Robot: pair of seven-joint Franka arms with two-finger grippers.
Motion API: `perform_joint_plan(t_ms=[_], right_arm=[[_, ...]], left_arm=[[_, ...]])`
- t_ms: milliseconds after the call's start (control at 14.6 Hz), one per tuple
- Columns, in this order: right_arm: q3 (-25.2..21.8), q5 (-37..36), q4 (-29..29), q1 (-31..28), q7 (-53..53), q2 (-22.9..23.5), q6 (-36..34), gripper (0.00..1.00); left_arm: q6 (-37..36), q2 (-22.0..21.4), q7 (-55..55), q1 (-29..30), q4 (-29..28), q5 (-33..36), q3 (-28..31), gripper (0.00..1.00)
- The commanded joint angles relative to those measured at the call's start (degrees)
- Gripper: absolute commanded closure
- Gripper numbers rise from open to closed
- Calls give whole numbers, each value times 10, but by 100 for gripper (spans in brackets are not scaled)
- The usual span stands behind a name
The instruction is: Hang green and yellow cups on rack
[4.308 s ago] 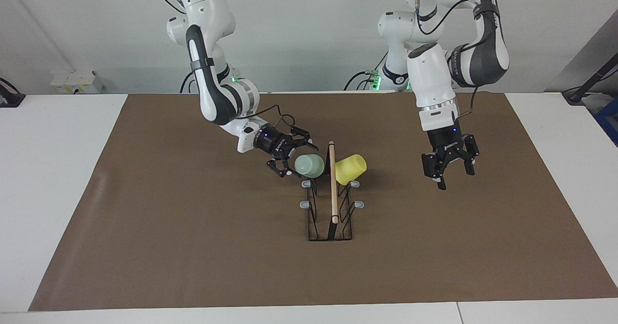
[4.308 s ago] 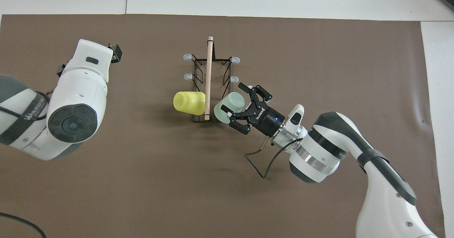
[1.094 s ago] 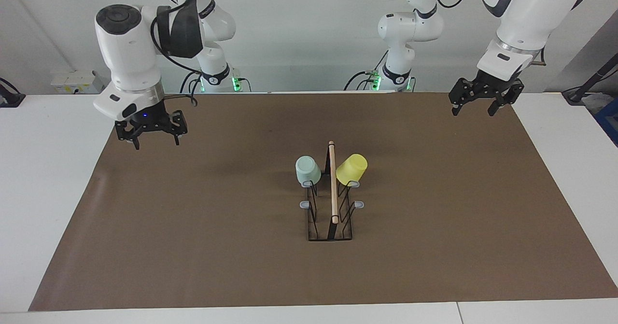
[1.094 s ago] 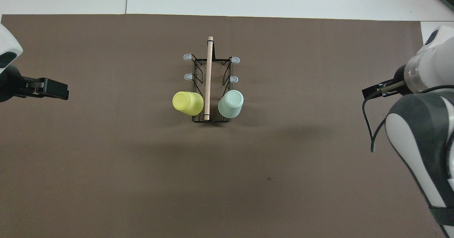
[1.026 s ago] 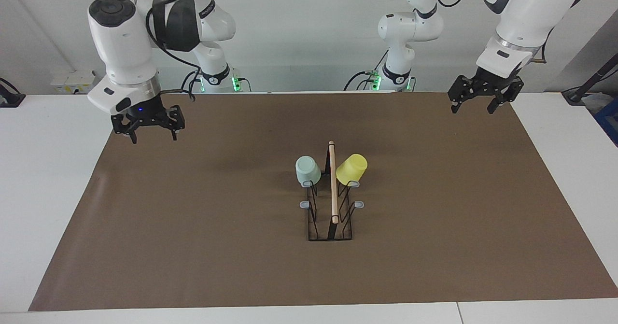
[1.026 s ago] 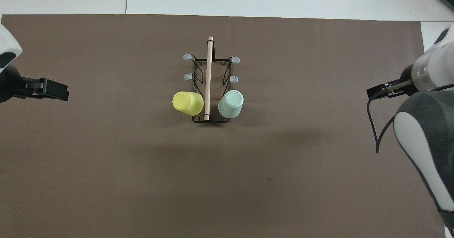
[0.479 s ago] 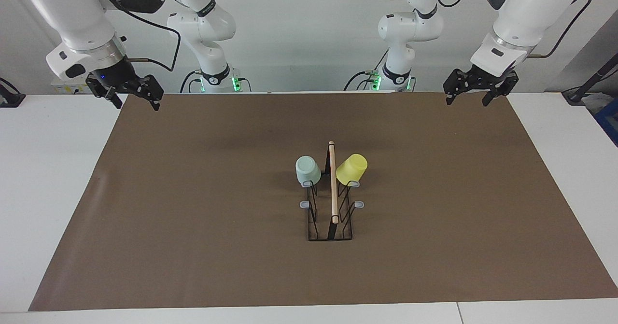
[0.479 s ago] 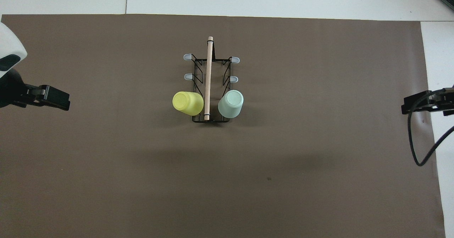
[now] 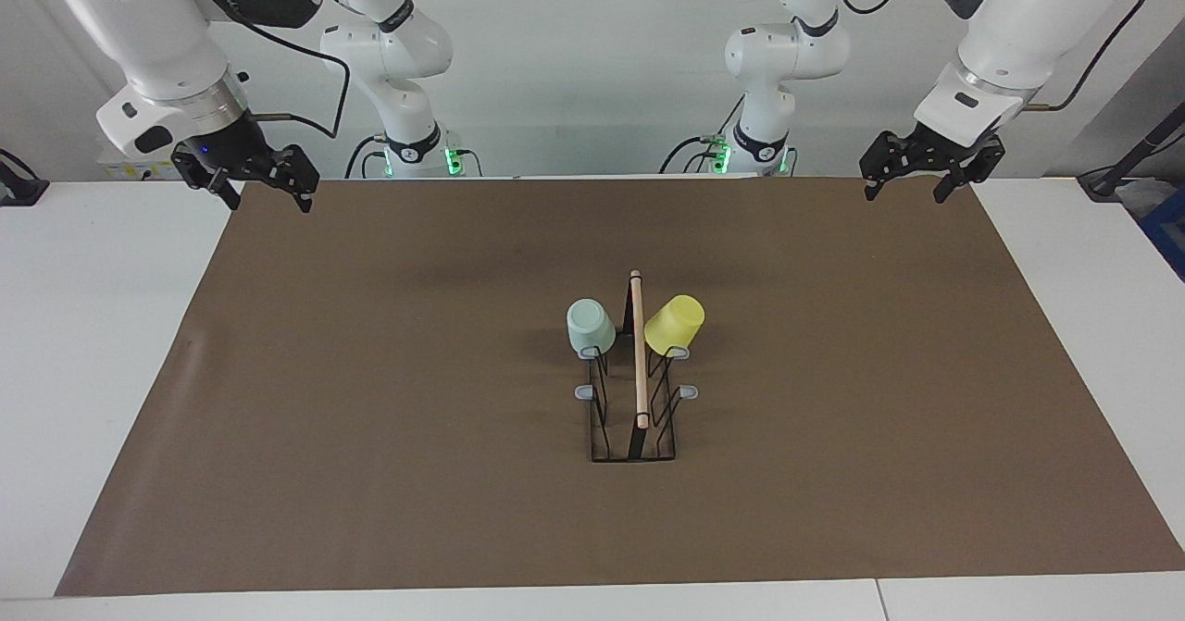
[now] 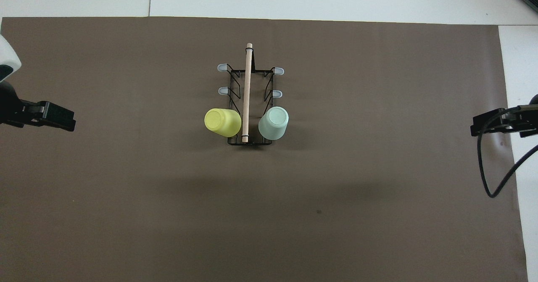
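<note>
Facing view: both cups sit mouth-down on the rack (image 9: 633,390), on the pegs nearest the robots, green cup (image 9: 590,326) toward the right arm's end, yellow cup (image 9: 675,323) toward the left arm's. Since a second ago, right end effector (image 9: 248,180) and left end effector (image 9: 919,173) have pulled back, now well apart from the rack over the counter's (image 9: 370,473) edge, fingers spread, empty. Task looks complete.

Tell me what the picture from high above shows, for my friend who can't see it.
A green cup and a yellow cup hang upside down on a black wire rack with a wooden rod, in the middle of a brown mat. The two robot grippers wait, empty, at the mat's two ends.
</note>
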Motion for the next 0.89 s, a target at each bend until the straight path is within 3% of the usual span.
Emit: perform_joint_plan(t_ms=[0,821], right_arm=[[5,12,33,5,12,8,-23,0],[3,23,28,-1,9,6,-18,0]], left_arm=[[-14,-1,10,-21,11,-9,24,0],[-16,-1,19,-14,11,-36,28,0]])
